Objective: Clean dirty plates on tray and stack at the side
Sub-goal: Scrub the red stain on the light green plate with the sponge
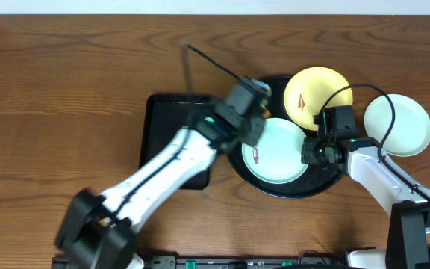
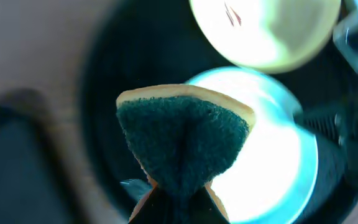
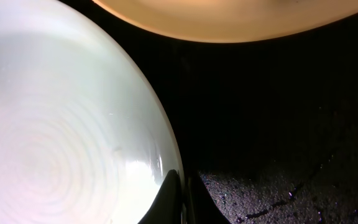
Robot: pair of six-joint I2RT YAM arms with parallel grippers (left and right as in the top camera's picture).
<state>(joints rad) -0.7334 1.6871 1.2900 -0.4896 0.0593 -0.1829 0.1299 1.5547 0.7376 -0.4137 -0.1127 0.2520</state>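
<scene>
The round black tray (image 1: 316,185) holds a mint-white plate (image 1: 278,153) with a reddish smear at its left and a yellow plate (image 1: 316,93) with a smear, leaning on the tray's far rim. A second mint-white plate (image 1: 399,124) lies on the table to the right. My left gripper (image 1: 254,96) is shut on a green-and-yellow sponge (image 2: 182,140) held above the tray's left part. My right gripper (image 1: 310,152) is shut on the right rim of the mint plate (image 3: 61,130); the yellow plate (image 3: 229,18) and the tray floor (image 3: 278,124) show beyond it.
A smaller rectangular black tray (image 1: 166,119) lies left of the round tray, partly under my left arm. Wood table (image 1: 66,97) extends to the left and behind.
</scene>
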